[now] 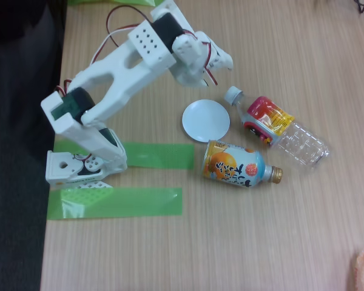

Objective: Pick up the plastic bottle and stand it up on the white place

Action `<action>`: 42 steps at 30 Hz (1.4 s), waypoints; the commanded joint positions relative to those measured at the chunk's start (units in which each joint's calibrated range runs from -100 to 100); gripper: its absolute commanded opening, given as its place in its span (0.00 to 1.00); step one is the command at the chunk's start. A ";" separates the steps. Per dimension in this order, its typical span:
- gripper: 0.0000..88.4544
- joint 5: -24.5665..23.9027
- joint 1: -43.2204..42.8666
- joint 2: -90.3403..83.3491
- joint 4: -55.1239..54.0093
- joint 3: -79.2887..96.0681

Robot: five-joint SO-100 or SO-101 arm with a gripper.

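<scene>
The clear plastic bottle (pixel 279 128) lies flat at three o'clock of the white round disc (pixel 205 120). End effector (pixel 221 60) jaw state cannot be told. Grip mid-body, squarely across the label.

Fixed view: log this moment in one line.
bottle: lying, beside disc | disc: bare | hand: above disc, holding nothing, open or shut unclear | can: lying

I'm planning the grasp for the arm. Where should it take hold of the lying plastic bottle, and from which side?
Probably across the labelled upper body of the plastic bottle, coming down from above with the fingers straddling its width. It lies on its side, white cap toward the white disc, clear base pointing away. The orange bottle-can lies close below, so the cap end leaves more room. The gripper sits just above the cap.
</scene>
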 commanded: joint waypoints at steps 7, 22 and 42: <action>0.27 0.34 7.24 -3.70 0.45 -2.08; 0.27 0.34 7.31 -3.37 -0.32 -1.44; 0.27 0.29 7.46 9.06 -0.41 -7.42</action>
